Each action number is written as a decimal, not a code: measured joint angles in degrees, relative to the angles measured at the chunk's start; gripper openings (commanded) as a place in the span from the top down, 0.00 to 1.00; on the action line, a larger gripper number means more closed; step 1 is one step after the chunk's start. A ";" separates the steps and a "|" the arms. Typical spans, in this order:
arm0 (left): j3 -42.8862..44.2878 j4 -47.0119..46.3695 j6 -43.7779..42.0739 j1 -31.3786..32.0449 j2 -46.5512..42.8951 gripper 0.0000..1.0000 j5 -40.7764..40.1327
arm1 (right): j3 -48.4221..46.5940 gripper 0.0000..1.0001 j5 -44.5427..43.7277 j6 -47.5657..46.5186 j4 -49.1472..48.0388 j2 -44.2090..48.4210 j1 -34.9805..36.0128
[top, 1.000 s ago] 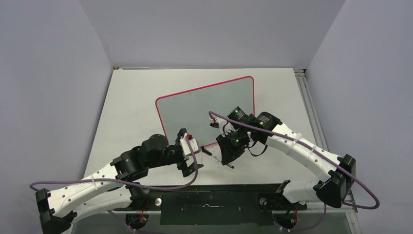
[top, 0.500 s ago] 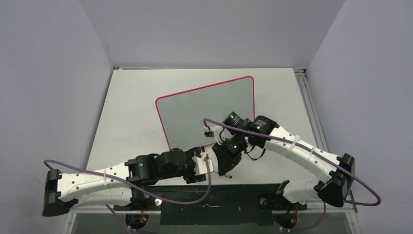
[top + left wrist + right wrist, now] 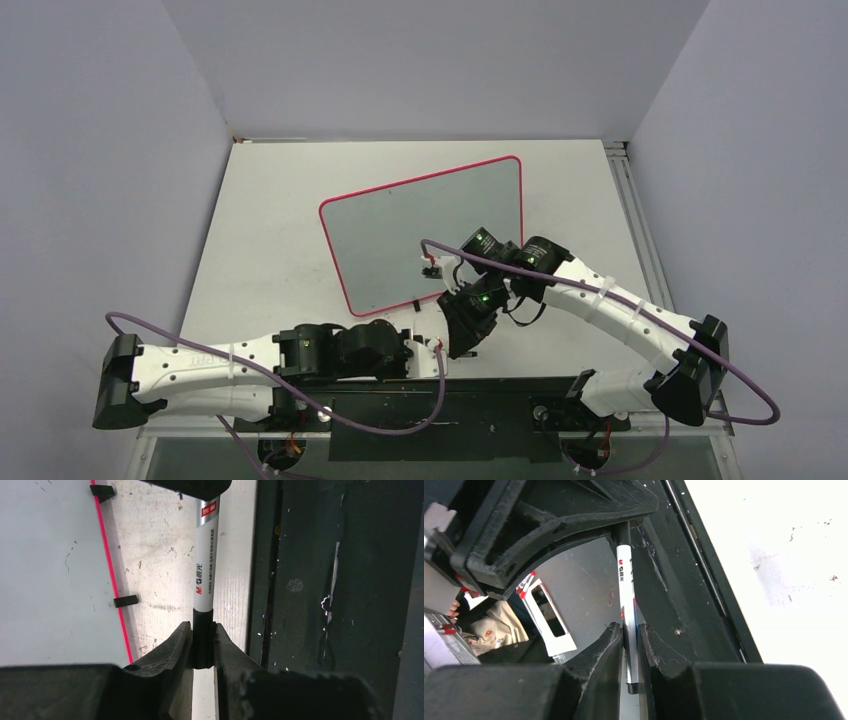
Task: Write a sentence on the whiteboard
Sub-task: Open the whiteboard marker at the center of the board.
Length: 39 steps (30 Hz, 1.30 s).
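Note:
The whiteboard (image 3: pixel 430 225), pale grey with a red rim, lies tilted mid-table; its surface (image 3: pixel 45 570) shows only small marks, and the sentence is out of view. In front of the board's near edge my two grippers meet end to end. A white marker pen (image 3: pixel 205 555) runs between them. My right gripper (image 3: pixel 629 632) is shut on the pen's barrel (image 3: pixel 625 590). Facing it, my left gripper (image 3: pixel 202 630) is shut on the pen's black cap (image 3: pixel 202 622). In the top view, the left gripper (image 3: pixel 428 350) and right gripper (image 3: pixel 460 338) hide most of the pen.
A black strip (image 3: pixel 310 580) runs along the table's near edge just beside the pen. Small black feet (image 3: pixel 125 601) stick out under the board's rim. Purple cables (image 3: pixel 560 275) loop over both arms. Grey walls close in the table on three sides.
The left arm came down toward the near edge from the board's near-left corner to the pen, and its jaws closed on the black cap. The right gripper eased slightly toward the near edge, still holding the pen.

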State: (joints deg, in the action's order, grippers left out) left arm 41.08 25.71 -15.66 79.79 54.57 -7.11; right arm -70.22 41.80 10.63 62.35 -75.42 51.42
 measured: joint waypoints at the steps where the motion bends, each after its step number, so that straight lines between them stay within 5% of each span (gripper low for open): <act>1: 0.00 0.20 0.09 0.04 0.00 1.00 -0.17 | 0.63 0.71 0.39 0.02 -0.50 0.00 -0.52; 3: 0.00 0.33 0.52 0.00 0.00 1.00 -0.46 | 2.34 0.38 1.16 0.24 -1.81 0.02 -1.75; 5: 0.00 0.11 1.46 -0.48 -0.15 1.00 -0.85 | 4.35 0.20 1.44 0.85 -2.80 0.09 -2.97; 11: 0.04 0.13 3.41 -7.26 -1.05 1.00 2.40 | 8.04 0.02 1.18 3.96 -8.96 4.70 -3.98; 18: 0.22 0.07 4.79 -12.90 -1.57 1.00 9.20 | 14.23 0.05 -2.95 11.21 -20.65 14.86 -3.98; 29: 0.46 0.00 5.51 -13.22 -1.62 1.00 13.90 | 22.56 0.39 -3.93 20.41 -35.36 16.13 -3.98; 39: 0.48 0.00 6.05 -14.21 -1.07 1.00 15.37 | 24.33 0.54 -1.86 23.69 -40.76 16.41 -3.63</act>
State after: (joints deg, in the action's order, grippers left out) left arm 41.56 25.71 -9.61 65.58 53.49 8.25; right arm -45.89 39.94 34.33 21.58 -59.00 47.79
